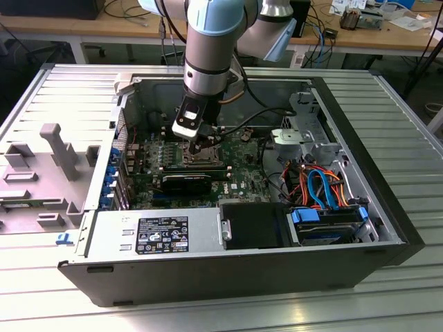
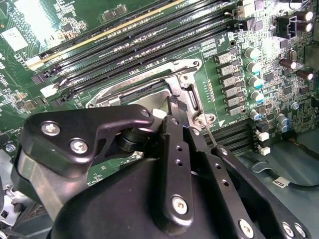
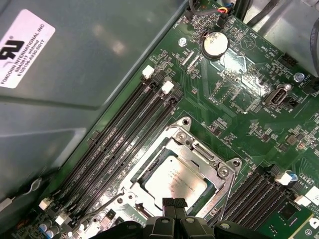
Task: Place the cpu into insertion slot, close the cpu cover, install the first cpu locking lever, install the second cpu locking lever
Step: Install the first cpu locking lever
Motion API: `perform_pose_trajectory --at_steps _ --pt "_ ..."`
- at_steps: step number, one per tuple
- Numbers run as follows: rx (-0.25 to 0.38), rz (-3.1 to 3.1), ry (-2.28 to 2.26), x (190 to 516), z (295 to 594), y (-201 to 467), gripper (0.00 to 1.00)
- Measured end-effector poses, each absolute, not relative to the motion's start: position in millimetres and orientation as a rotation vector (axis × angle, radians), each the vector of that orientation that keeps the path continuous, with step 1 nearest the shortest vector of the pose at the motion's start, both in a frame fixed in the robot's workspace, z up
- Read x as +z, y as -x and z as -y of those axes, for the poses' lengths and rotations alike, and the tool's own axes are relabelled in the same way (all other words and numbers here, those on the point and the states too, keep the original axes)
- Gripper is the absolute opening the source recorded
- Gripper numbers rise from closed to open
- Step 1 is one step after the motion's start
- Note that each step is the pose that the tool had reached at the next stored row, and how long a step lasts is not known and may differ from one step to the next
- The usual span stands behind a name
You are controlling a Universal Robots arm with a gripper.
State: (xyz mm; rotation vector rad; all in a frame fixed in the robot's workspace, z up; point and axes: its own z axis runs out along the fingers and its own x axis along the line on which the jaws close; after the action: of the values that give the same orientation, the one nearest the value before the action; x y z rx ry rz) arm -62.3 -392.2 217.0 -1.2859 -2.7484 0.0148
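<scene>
Cpu (image 3: 174,180): lies flat in the insertion slot (image 3: 141,180) of the green circuit board (image 3: 239,79), its grey top showing through the window above it.
Cover (image 3: 199,153): lowered over the chip and framing it, apparently to hold it seated.
Lever (image 3: 225,195): thin wire rod running along one side of the cover.
Gripper (image 3: 174,205): fingertips pressed together with nothing seen between them, at the cover's edge just beside the rod; contact cannot be told.
Arm (image 1: 211,48): reaches straight down into the open computer case (image 1: 208,277), wrist upright over the chip.
</scene>
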Motion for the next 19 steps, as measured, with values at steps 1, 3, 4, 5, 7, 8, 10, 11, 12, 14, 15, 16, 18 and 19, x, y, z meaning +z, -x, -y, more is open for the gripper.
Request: perform_pose_trajectory --at_steps 1,3,4,5,7,8,10,11,12,14,15,16,18,19 --pt "0.015 2.749 1.284 217.0 392.2 62.3 0.11" --pt "0.015 2.751 1.281 217.0 392.2 62.3 0.11" --pt "0.015 2.752 1.279 217.0 392.2 62.3 0.11" --pt "0.015 2.753 1.277 217.0 392.2 62.3 0.11" --pt "0.016 2.755 1.271 217.0 392.2 62.3 0.11" --pt "0.016 2.756 1.270 217.0 392.2 62.3 0.11" --pt "0.016 2.758 1.266 217.0 392.2 62.3 0.11" --pt "0.016 2.758 1.265 217.0 392.2 62.3 0.11" --pt "0.016 2.759 1.263 217.0 392.2 62.3 0.11" --pt "0.016 2.761 1.259 217.0 392.2 62.3 0.11" --pt "0.017 2.762 1.257 217.0 392.2 62.3 0.11" --pt "0.017 2.763 1.255 217.0 392.2 62.3 0.11" --pt "0.017 2.765 1.251 217.0 392.2 62.3 0.11" --pt "0.017 2.765 1.249 217.0 392.2 62.3 0.11"
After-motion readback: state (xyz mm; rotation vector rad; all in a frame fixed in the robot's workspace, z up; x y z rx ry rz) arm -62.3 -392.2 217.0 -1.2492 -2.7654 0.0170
